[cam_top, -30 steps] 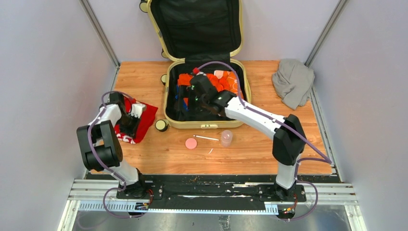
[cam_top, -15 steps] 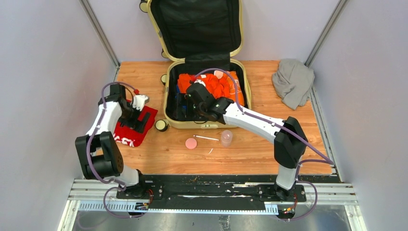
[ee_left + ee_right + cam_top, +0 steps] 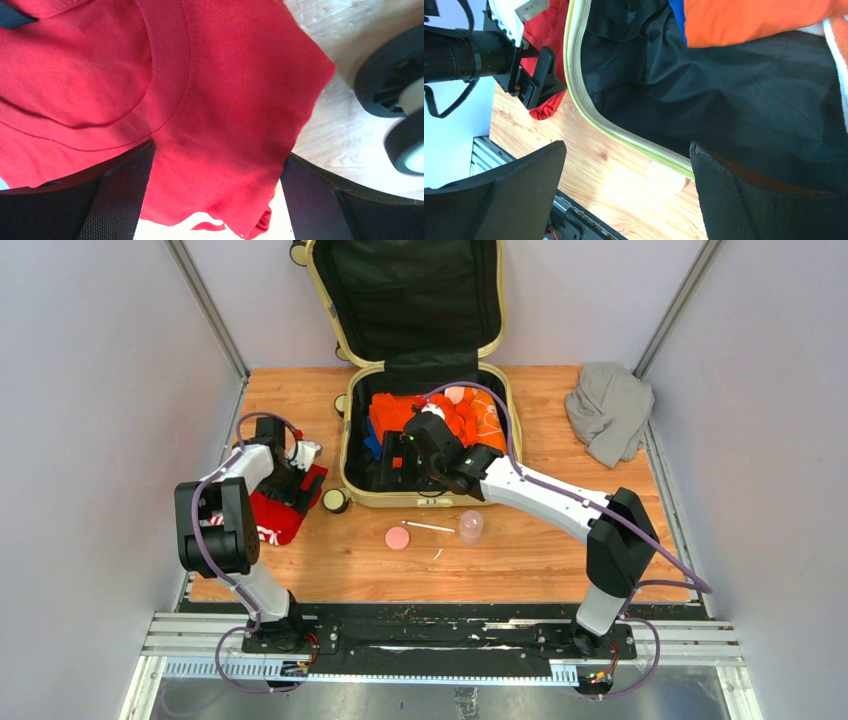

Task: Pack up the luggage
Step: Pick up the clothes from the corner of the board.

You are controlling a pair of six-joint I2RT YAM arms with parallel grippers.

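The luggage [image 3: 430, 498] is a pale yellow suitcase lying open at the back of the table, its lid [image 3: 405, 290] upright. Orange clothes [image 3: 470, 415] and a blue item [image 3: 372, 445] lie in its black lining. My right gripper [image 3: 400, 465] hangs open over the suitcase's front left part; in the right wrist view the gripper [image 3: 624, 190] has nothing between its fingers and the rim [image 3: 589, 112] runs below. My left gripper [image 3: 290, 480] is open over a red garment [image 3: 275, 515] left of the suitcase. In the left wrist view the gripper [image 3: 215, 200] straddles the red cloth [image 3: 215, 100].
A grey cloth [image 3: 608, 410] lies at the back right. Near the front edge of the suitcase are a pink disc [image 3: 397, 538], a white stick [image 3: 430, 527] and a clear cup [image 3: 470, 527]. A suitcase wheel [image 3: 335, 501] sits close to the red garment.
My left gripper has opened and moved back and to the right over the red garment. The right gripper has drawn slightly toward the suitcase's front rim.
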